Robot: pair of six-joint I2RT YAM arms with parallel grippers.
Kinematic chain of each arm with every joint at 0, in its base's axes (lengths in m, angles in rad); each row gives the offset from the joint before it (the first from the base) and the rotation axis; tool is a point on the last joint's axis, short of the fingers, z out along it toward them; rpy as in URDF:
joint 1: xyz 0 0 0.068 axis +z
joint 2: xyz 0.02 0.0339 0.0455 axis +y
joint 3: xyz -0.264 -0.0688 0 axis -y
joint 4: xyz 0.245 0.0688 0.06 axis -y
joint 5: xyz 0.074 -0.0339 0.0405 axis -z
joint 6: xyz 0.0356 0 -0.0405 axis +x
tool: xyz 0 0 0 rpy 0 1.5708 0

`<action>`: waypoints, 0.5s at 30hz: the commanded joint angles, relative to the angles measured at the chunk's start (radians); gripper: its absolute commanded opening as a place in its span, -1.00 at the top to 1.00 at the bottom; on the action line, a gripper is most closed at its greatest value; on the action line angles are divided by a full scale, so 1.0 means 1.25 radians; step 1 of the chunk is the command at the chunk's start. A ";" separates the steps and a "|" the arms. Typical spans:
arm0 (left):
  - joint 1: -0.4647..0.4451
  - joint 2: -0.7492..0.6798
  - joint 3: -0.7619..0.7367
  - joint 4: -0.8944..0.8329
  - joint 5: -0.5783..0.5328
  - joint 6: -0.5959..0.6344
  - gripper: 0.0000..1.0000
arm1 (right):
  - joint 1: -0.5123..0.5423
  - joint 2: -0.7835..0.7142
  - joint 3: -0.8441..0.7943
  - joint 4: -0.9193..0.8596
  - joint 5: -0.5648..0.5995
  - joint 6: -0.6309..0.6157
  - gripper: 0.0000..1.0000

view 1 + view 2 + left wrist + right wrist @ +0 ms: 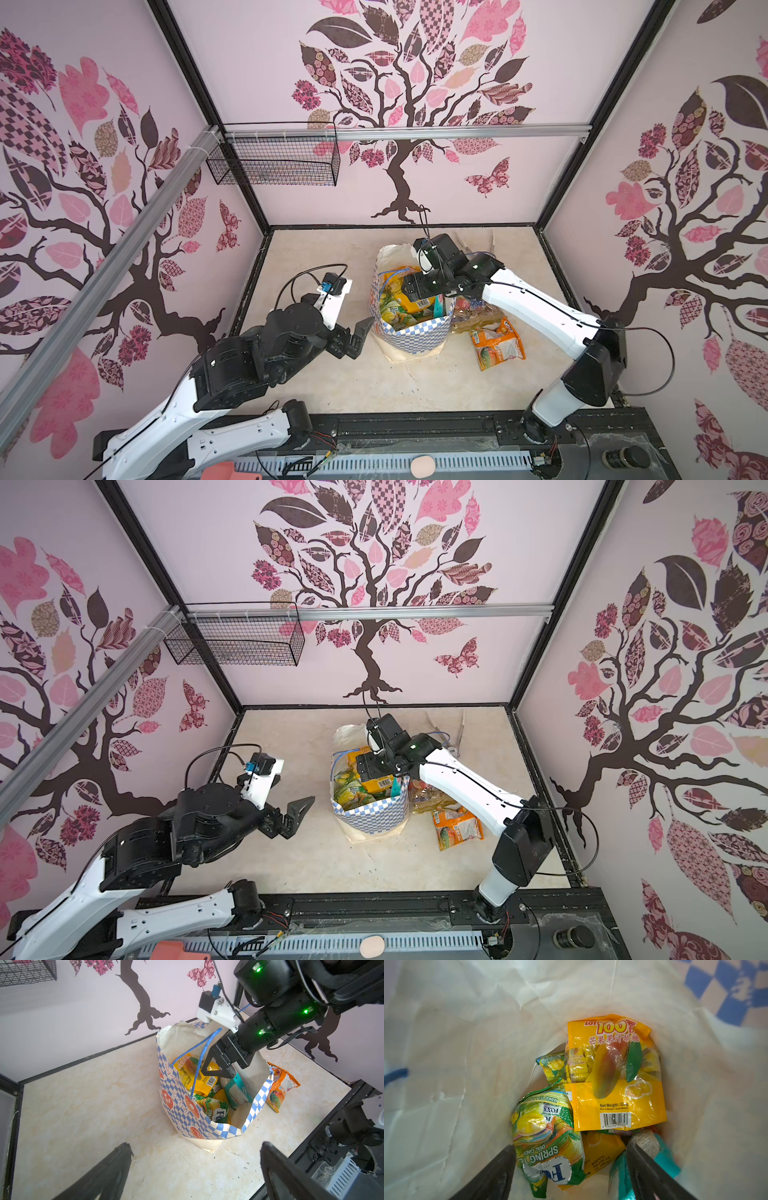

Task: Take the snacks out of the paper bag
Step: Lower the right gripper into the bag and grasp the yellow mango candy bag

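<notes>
Several packets (207,1084) sit inside the paper bag (178,1103), straight below the right pincer (570,1147), which is down in the bag's mouth. Its fingers are spread wide with nothing between them held.

The green packet (544,1132) lies just under the gap between the fingers. The big yellow packet (614,1076) lies beyond the tips, flat on the pile. The teal packet (667,1160) stands on edge at one finger; I cannot tell whether they touch.

Step in hand, as I judge it: pick one packet. I would take the green one.
- Drop straight down.
- Pinch a raised fold, not the flat face.
- Close slowly.
- Lift vertically so the blue cord handle (200,1065) beside the pincer does not snag.

The film is glossy and crinkled, so I expect slip. The bag stands upright with creased walls and a checkered band outside.

One orange packet (496,343) already lies on the table (332,382), to the right of the right pincer. The left pincer (194,1145) hangs fully open and empty on the bag's other side.
</notes>
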 commanded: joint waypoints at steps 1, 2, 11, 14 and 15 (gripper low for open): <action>0.002 0.000 -0.029 0.039 0.024 0.032 -0.97 | -0.001 0.024 0.003 0.043 0.010 0.022 -0.73; 0.002 0.000 -0.032 0.047 0.032 0.039 -0.97 | -0.001 0.033 0.005 0.047 0.020 0.022 -0.73; 0.002 0.014 0.013 0.032 0.087 0.094 -0.97 | -0.001 0.151 0.072 0.010 0.069 0.032 -0.73; 0.002 0.026 0.046 -0.008 0.120 0.089 -0.97 | -0.001 0.180 0.082 -0.005 0.067 0.030 -0.73; 0.002 0.024 0.053 -0.017 0.130 0.084 -0.97 | 0.000 0.190 0.083 -0.009 0.063 0.030 -0.73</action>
